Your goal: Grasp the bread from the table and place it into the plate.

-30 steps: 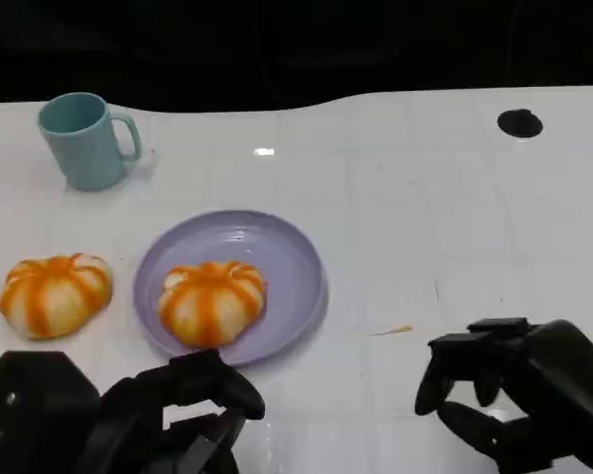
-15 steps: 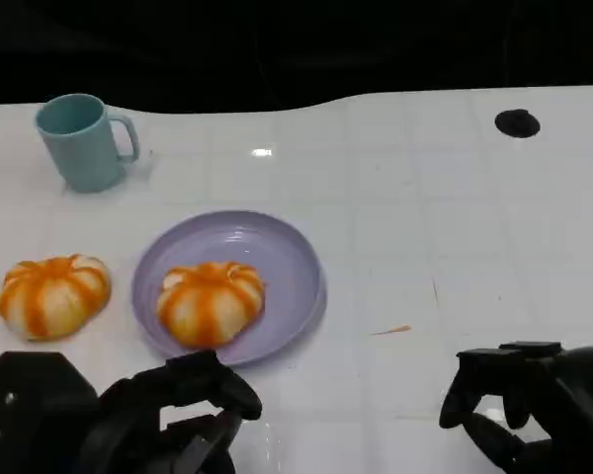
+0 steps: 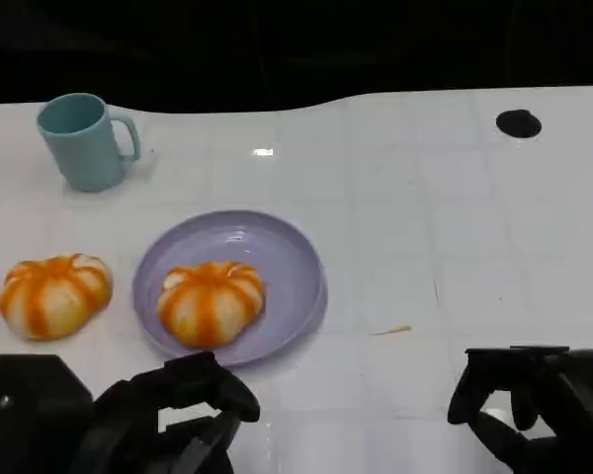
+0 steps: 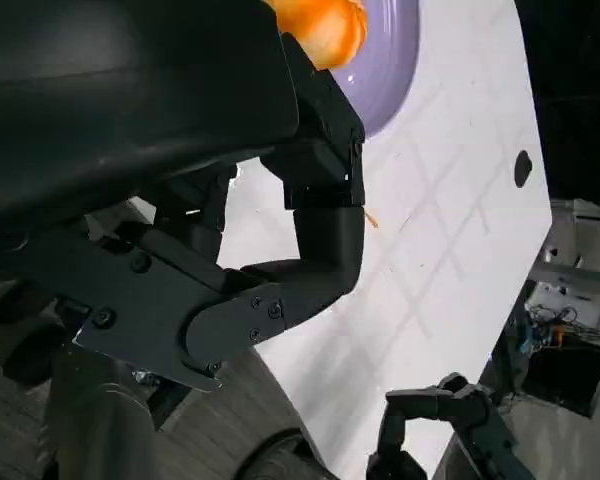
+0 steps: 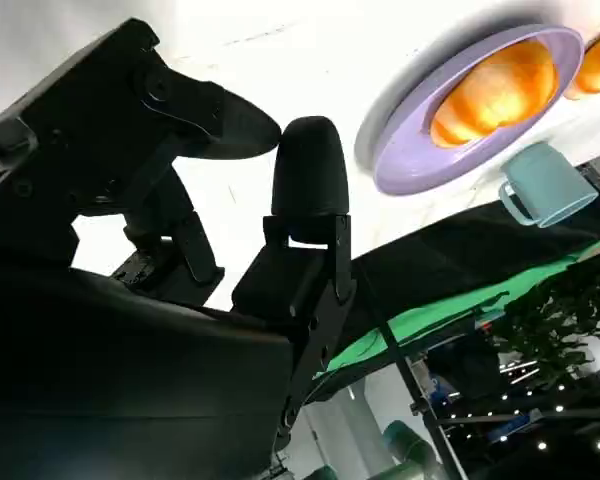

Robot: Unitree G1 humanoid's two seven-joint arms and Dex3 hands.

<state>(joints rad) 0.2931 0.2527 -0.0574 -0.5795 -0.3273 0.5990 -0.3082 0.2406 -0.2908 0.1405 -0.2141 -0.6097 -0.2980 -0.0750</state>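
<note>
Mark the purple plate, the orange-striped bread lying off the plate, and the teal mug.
Round purple plate [image 3: 292, 259]: head view, bare right side of rim.
Orange-striped bread on the table [image 3: 54, 294]: head view, top centre.
Teal ceramic mug [image 3: 81, 146]: head view, side wall.

The table [image 3: 474, 197] has a smooth, glossy white top marked with a faint grid, and a bright glint of light sits on it just right of the mug [image 3: 84, 140]. The mug looks like glazed teal ceramic with a soft sheen. The plate [image 3: 287, 257], in front of the mug, is smooth lavender and mildly shiny. The bread [image 3: 210, 301] on the plate and the second bun [image 3: 54, 294] left of the plate have a glossy, glazed orange-striped crust. The left hand [image 3: 168, 420] and right hand [image 3: 529, 405] look like matt black plastic.
</note>
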